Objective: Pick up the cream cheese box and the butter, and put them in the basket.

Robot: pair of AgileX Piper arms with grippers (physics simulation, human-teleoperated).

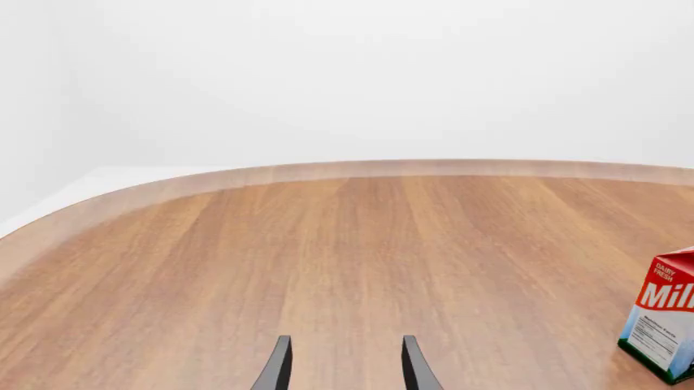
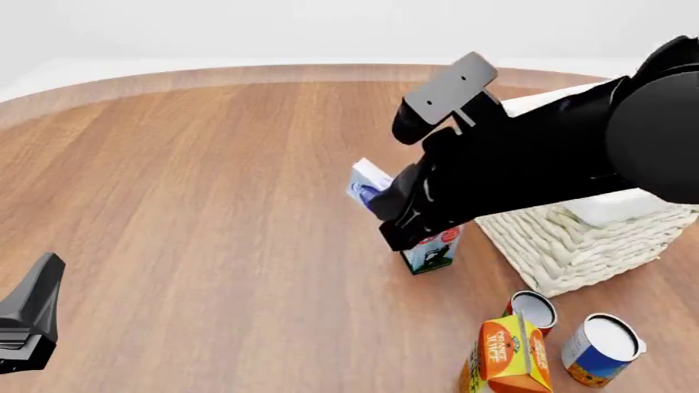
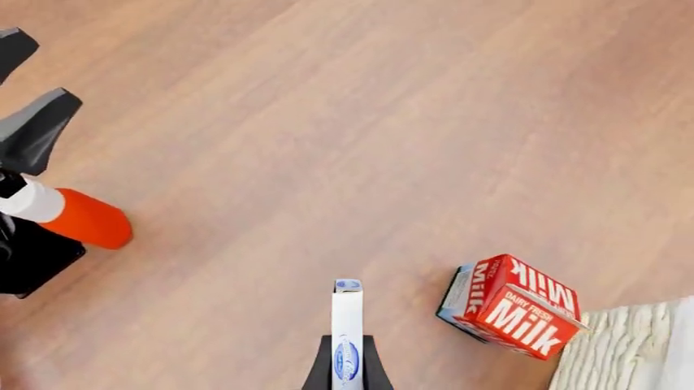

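Fingers of the right tool (image 3: 346, 370) pinch the cream cheese box (image 3: 346, 333) edge-on, the thin white box with its blue markings standing out beyond the fingertips above the wooden counter (image 3: 325, 122). Seen from the front, the box (image 2: 368, 183) pokes out at the left end of the black right arm, raised over the counter just beside the milk carton (image 2: 430, 250). The carton stands on the wood close to the basket (image 2: 568, 241), whose woven wicker wall and white liner sit partly behind the arm. Nearer the camera stand an orange juice carton (image 2: 510, 354) and two round cans (image 2: 601, 348). Well apart, at the front view's lower left, the left tool (image 1: 346, 366) hangs over bare wood with its fingers spread and nothing between them. Butter cannot be made out in any view.
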